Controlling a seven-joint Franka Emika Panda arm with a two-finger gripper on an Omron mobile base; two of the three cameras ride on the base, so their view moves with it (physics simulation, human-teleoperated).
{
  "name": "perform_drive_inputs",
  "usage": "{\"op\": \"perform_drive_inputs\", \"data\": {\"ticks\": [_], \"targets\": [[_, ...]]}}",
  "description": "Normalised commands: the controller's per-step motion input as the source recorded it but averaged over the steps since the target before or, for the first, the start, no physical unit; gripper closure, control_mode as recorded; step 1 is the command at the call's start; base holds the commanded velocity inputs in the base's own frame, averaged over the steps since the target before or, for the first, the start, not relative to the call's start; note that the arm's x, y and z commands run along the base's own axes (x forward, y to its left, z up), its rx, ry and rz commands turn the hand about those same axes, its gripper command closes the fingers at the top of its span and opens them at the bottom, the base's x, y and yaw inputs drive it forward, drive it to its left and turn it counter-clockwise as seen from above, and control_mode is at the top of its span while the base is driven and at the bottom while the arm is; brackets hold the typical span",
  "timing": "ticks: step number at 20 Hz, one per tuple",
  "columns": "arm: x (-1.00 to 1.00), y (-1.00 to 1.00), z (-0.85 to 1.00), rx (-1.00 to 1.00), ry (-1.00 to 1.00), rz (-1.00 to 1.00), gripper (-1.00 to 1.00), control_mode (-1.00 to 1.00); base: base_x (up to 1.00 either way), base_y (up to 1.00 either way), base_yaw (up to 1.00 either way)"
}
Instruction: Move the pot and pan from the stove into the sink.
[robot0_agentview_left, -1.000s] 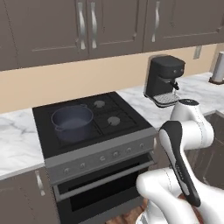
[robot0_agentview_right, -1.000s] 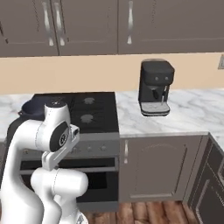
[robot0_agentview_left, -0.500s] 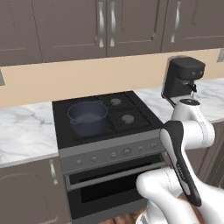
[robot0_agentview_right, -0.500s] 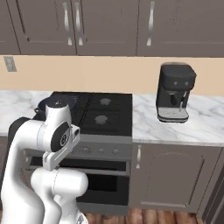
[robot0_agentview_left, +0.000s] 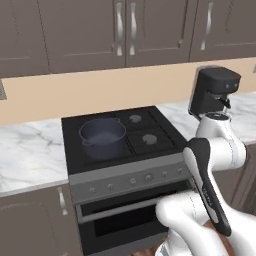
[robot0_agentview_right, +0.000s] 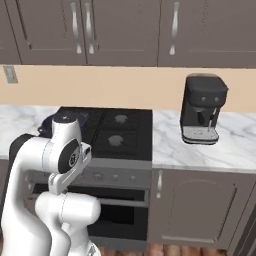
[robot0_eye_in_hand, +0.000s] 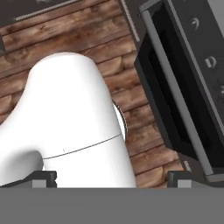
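the claw (robot0_eye_in_hand: 111, 179) is spread wide with nothing in it, and it is pointed down at the wooden floor beside the stove (robot0_agentview_left: 125, 150). the round, deep, blue-grey pot (robot0_agentview_left: 103, 137) is seen on the front left burner, so the arm should be lifted up and one small loop handle should be gripped carefully. the stove top is black with bumpy grates, and the oven front is smooth grey metal.

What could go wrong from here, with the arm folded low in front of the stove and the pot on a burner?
1. The arm hangs tucked low before the stove front; unfolding it may clip the oven handle or knobs.
2. The pot is wide with small loop handles, so even an open gripper may slip.
3. The coffee machine stands beside the stove; a swing could hit it.
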Motion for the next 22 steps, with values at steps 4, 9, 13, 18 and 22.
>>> {"op": "perform_drive_inputs", "data": {"ticks": [4,9,13,18,22], "targets": [[0.0,0.0,0.0,0.0,0.0,0.0,-1.0,1.0,0.66,0.04,0.04],[0.0,0.0,0.0,0.0,0.0,0.0,-1.0,1.0,0.49,0.0,0.01],[0.02,0.0,0.0,0.0,0.0,0.0,-1.0,-1.0,0.0,0.0,0.0],[0.22,0.31,0.0,0.0,0.0,-0.19,-1.0,-1.0,0.0,0.0,0.0],[0.1,0.42,0.0,0.01,0.0,-0.34,-1.0,-1.0,0.0,0.0,0.0]]}}
